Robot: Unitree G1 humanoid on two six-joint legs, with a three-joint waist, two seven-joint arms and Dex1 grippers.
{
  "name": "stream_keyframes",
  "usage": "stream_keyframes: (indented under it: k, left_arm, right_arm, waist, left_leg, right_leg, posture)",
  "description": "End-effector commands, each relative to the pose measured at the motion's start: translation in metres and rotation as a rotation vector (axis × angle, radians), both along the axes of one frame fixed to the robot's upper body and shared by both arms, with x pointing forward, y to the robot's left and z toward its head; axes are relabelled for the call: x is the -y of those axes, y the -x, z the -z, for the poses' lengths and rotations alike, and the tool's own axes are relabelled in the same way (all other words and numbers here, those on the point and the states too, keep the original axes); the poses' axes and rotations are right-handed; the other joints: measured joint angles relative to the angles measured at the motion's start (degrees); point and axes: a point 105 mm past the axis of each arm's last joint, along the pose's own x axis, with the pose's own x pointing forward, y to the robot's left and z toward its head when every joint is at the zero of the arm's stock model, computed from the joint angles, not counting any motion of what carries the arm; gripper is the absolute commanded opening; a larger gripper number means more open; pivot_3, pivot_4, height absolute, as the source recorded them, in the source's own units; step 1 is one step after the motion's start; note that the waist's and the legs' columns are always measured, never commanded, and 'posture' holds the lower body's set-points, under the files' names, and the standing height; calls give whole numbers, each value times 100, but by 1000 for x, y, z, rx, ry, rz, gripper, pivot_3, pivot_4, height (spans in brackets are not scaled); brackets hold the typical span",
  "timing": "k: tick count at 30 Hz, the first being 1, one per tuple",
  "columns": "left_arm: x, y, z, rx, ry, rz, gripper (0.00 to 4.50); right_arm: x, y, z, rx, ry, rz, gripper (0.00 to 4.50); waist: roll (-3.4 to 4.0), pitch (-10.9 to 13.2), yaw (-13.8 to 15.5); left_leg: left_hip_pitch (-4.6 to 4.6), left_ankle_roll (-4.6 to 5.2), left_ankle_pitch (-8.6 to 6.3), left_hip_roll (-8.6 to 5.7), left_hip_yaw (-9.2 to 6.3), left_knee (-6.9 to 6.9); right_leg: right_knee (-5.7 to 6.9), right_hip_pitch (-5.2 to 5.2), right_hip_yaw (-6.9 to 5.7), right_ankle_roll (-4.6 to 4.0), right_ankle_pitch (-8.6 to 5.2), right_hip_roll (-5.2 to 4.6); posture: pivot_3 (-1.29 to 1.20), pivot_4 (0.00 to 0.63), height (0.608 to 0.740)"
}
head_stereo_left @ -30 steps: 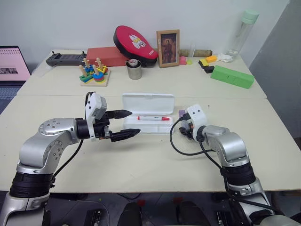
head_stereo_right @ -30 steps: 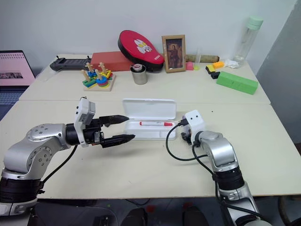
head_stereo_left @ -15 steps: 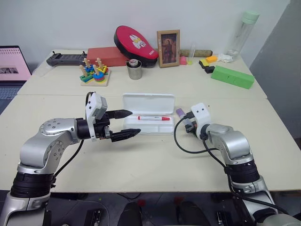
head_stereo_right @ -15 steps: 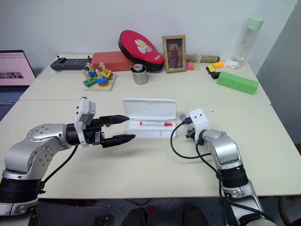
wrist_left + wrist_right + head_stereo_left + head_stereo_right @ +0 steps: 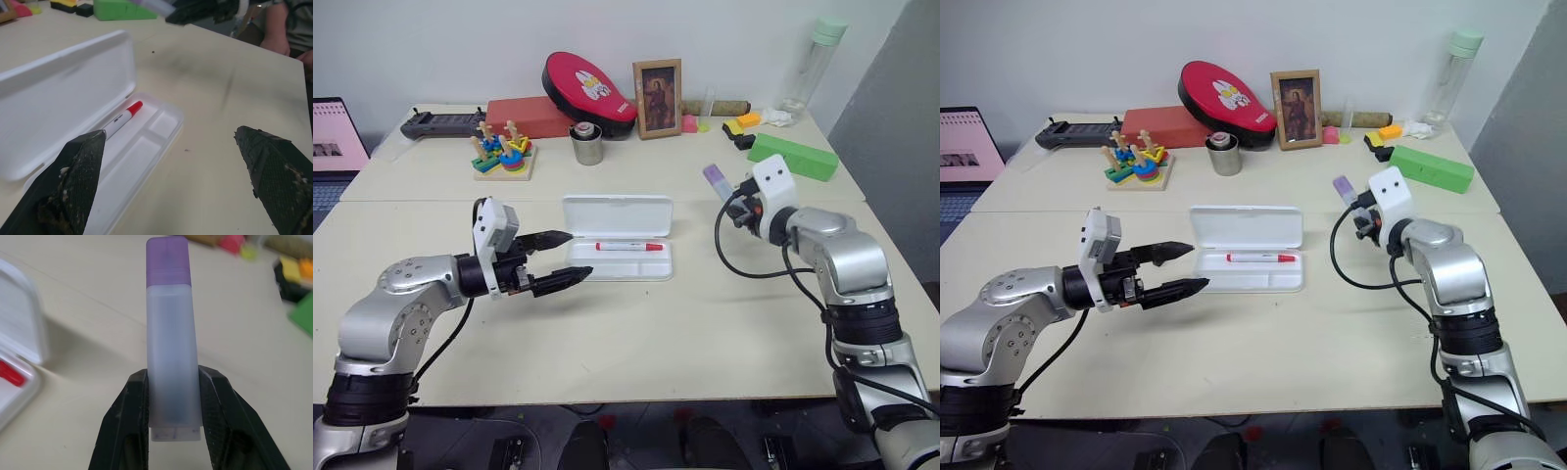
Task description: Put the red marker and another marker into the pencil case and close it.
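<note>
Lavender marker [image 5: 172, 333] clamped in right gripper [image 5: 736, 199], held above table, well right of open pencil case [image 5: 617, 250]; case lies to gripper's left, long axis across table. Red marker [image 5: 628, 247] already inside. Left gripper [image 5: 558, 259] spread, empty, just beside case. Right wrist view confirms pinch at marker's base.
</note>
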Motion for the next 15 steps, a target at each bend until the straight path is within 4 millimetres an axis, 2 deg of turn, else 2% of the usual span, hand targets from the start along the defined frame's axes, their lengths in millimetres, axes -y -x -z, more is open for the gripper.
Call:
stream_keyframes:
  k: [1,4,8,12,15]
  left_arm:
    - [-17,7,-9,41,-16,-68,4500]
    - [-29,15,-3,24,-25,-126,4500]
    - [-45,28,4,1,-29,-205,4500]
    - [-63,41,5,-4,-41,-292,4500]
    - [-62,48,3,1,-36,-314,4500]
  right_arm:
    - [-59,29,-20,73,30,-361,1045]
    - [-92,46,-9,20,97,-557,1045]
    - [-124,55,9,-39,202,-710,1045]
    - [-149,48,37,-109,359,-784,1045]
    - [-162,38,47,-126,430,-801,1045]
  waist:
    - [-1,-1,-22]
    - [0,0,-39]
    - [12,7,-32]
    - [3,3,60]
    - [5,4,19]
  left_leg:
    - [0,0,0,0,-1,-2]
    - [0,-1,0,1,-2,0]
    - [1,-1,1,1,-2,1]
    - [3,-3,1,1,-6,3]
    - [14,-4,1,6,0,3]
  right_leg:
    - [0,-1,0,0,0,0]
    - [3,-1,-2,0,0,0]
    - [4,-7,-3,0,0,-1]
    - [7,-23,-10,0,0,-1]
    - [11,-25,-6,0,0,0]
  posture:
    - [0,150,740]
    - [0,150,740]
    - [0,150,740]
    - [0,150,740]
    - [0,150,740]
